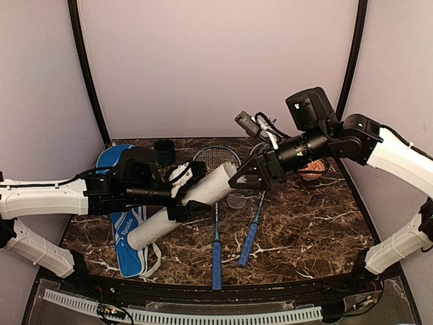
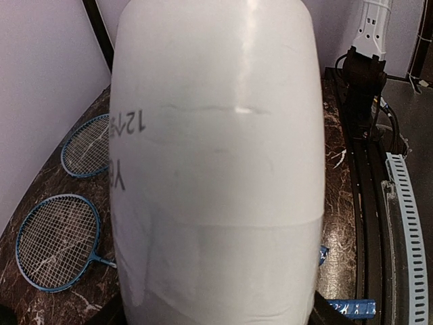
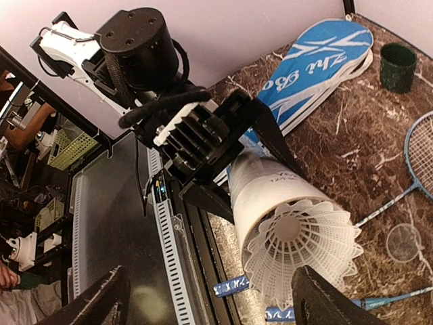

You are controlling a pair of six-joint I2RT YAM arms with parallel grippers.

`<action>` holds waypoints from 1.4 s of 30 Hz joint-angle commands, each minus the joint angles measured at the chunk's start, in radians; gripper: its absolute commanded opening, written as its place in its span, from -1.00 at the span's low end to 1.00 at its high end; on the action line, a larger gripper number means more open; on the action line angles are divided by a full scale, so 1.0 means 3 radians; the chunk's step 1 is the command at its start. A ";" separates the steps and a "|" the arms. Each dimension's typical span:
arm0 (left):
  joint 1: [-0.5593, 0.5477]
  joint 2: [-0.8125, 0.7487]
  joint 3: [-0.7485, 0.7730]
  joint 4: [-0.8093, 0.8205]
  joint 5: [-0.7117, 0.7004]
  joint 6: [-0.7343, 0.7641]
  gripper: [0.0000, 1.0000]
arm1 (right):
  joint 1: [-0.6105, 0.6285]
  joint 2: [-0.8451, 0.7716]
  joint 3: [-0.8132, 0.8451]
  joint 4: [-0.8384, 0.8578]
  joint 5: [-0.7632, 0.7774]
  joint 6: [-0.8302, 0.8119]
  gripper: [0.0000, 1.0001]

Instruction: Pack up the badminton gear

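White long tube (image 1: 154, 229) lies slanted, left of centre in the top view, apparently held off the dark marbled table (image 1: 304, 230). Left gripper (image 1: 177, 198) is clenched round its middle. Right gripper (image 3: 210, 288) is released, fingers spread wide at the bottom of its wrist view, facing the tube mouth. White plastic shuttlecock (image 3: 301, 247) sits cork-first in that mouth, most of the skirt outside.

Risks:
- An off-axis push could crush the skirt on the rim.
- An end push could pivot the tube in its single mid-grip.
- The loosely seated shuttlecock could drop if the mouth tips down.

Only the right wrist view shows the shuttlecock clearly; the top view shows the mouth end just in front of the right gripper. Left wrist view is mostly tube wall, with the heads of two blue-handled rackets (image 2: 57, 240) at left. Blue racket bag with white lettering (image 1: 127, 233) lies lower left in the top view.
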State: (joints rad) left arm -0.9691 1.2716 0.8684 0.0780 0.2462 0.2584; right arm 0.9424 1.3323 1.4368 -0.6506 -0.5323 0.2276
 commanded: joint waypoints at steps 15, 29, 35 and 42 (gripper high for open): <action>-0.0020 -0.0001 0.0166 0.0071 0.0093 -0.0032 -0.20 | 0.0346 0.0743 0.0277 -0.0052 -0.0072 -0.0265 0.99; -0.0017 -0.0123 0.0005 -0.0020 -0.0054 -0.0004 -0.19 | -0.0136 -0.0080 -0.0098 0.0311 -0.0568 -0.0198 0.99; -0.0018 -0.0153 -0.0003 -0.0132 -0.0120 0.0005 -0.19 | -0.0686 -0.0422 -0.0266 0.0369 -0.0322 -0.0222 0.97; -0.0021 -0.0376 -0.0103 -0.0214 -0.0180 -0.0150 -0.19 | -0.1055 -0.0205 -0.0672 0.0596 0.0568 -0.0298 0.72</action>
State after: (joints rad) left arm -0.9737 1.2259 0.8593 0.0269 0.2012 0.2466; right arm 0.6453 1.1927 1.2881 -0.5213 -0.5270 0.1585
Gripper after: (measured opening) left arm 0.654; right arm 0.888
